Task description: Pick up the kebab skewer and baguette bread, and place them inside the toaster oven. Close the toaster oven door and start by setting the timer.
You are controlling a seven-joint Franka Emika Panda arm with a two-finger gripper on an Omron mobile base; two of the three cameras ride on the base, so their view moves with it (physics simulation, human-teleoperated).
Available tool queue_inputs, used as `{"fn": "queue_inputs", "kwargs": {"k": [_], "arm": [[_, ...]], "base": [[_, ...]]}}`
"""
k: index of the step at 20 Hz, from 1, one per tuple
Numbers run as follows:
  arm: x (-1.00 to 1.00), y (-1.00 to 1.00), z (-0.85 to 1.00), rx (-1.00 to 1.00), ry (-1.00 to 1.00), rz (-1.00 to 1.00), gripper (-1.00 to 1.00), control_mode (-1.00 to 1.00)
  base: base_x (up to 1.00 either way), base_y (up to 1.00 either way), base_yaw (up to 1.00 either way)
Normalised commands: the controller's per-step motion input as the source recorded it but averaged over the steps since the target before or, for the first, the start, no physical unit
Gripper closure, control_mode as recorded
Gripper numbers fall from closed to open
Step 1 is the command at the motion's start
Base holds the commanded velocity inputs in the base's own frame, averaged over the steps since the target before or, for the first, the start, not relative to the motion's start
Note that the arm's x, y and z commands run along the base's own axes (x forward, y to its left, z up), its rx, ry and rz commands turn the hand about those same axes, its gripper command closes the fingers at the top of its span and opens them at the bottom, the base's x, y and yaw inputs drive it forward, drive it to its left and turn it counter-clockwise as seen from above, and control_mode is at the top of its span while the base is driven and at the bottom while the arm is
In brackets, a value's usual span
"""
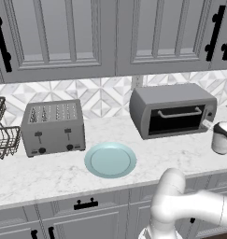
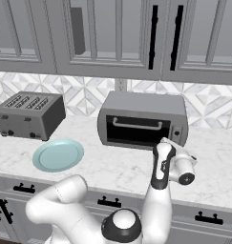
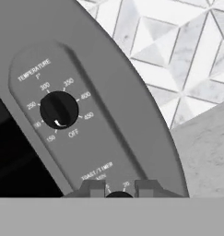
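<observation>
While door shut, gripper (image 3: 119, 190) on timer knob (image 3: 119, 195)

left base view: high, left of the toaster oven (image 1: 173, 111), facing down.
right base view: right side, same oven, same bench (image 2: 122, 169).
hand view: close on its knob panel.

**Counter layout under the wall cabinets**

On the counter (image 1: 49, 175), from left to right: wire baskets (image 1: 3, 140) at the far left edge, then a four-slot toaster (image 1: 53, 127), then the toaster oven (image 1: 173, 110), all set back near the tiled wall (image 1: 103, 93). In front, between toaster and toaster oven, a plate (image 1: 110, 159) lying flat near the counter's front edge. Above everything, wall cabinets (image 1: 63, 37). Below the counter, drawers (image 1: 84, 214). On the oven's right side, a temperature knob (image 3: 59, 109) above a timer knob (image 3: 119, 195), with the gripper (image 3: 119, 189) right at the timer knob.
</observation>
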Motion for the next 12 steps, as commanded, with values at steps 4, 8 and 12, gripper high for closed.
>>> {"fn": "queue_inputs", "kwargs": {"k": [4, 8, 12], "arm": [[0.0, 0.3, -0.25, 0.2, 0.04, 0.0, 1.0, -1.0], [0.0, 0.29, -0.33, 0.17, 0.09, 0.0, 1.0, -1.0], [0.0, 0.24, -0.46, 0.14, 0.14, 0.0, 1.0, -1.0]], "base": [[0.0, 0.0, 0.0], [0.0, 0.0, 0.0], [0.0, 0.0, 0.0]]}}
